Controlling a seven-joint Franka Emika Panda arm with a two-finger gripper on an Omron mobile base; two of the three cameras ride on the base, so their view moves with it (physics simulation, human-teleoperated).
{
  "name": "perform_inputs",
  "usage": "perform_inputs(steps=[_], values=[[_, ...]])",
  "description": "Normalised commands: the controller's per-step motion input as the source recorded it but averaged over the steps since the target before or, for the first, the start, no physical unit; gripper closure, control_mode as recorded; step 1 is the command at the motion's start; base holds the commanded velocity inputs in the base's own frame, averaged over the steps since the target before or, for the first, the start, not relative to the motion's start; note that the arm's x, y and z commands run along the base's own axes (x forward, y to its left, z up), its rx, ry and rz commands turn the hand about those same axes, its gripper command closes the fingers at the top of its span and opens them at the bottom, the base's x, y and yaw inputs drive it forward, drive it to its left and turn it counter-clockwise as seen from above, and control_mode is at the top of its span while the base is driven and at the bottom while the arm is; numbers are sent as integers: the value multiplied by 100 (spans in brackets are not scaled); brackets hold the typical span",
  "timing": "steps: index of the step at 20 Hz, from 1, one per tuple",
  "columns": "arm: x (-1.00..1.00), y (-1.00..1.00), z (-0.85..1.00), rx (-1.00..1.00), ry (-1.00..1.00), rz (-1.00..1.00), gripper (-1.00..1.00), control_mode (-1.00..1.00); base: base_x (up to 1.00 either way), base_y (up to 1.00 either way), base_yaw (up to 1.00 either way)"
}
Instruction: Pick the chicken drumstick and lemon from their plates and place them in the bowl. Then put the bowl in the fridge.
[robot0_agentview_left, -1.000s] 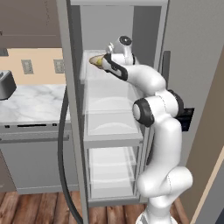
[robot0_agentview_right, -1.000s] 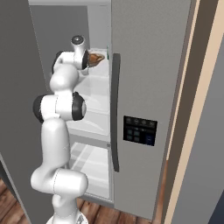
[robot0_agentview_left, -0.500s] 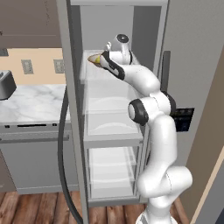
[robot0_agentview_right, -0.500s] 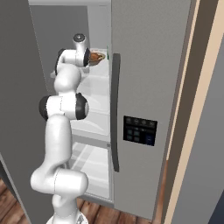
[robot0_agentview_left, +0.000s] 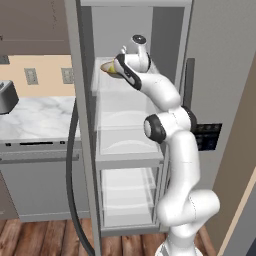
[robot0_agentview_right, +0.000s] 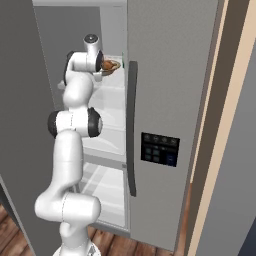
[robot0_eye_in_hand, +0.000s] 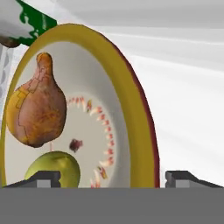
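The white arm reaches high into the open fridge, a tall grey box with a smooth white lining and pale, glassy shelves stacked one over another. At the top shelf sits the bowl, wide and shallow, its rim a glossy tan-yellow band with a darker brown outer edge, its inside cream with a ring of small reddish flecks. Seen from the hand, the bowl appears tipped on its side, though that is the camera's roll.

Inside it lies the chicken drumstick, plump and pear-shaped, its skin a mottled orange-brown that narrows to a knobbly bone end. Just beside it rests the lemon, a smooth yellow-green oval, touching or nearly touching the meat.

The gripper stands with its fingers spread wide, the two small dark fingertips well apart on either side of the bowl's rim, clamping nothing.

From the right side the bowl shows as a small tan disc beside the wrist, and the fridge door's long dark handle runs down the brushed grey front.
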Motion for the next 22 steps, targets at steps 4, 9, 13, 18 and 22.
perform_inputs(steps=[4,9,13,18,22], values=[[-31,-6,4,2,-1,0,-100,-100,0,0,0],[-57,-10,-3,5,-10,-1,-100,-100,0,0,0],[-58,-12,0,8,-14,0,-100,-100,0,0,0],[-73,-11,-2,2,-10,-1,-100,-100,0,0,0],[-87,-10,-13,0,-11,-3,-100,-100,0,0,0]])
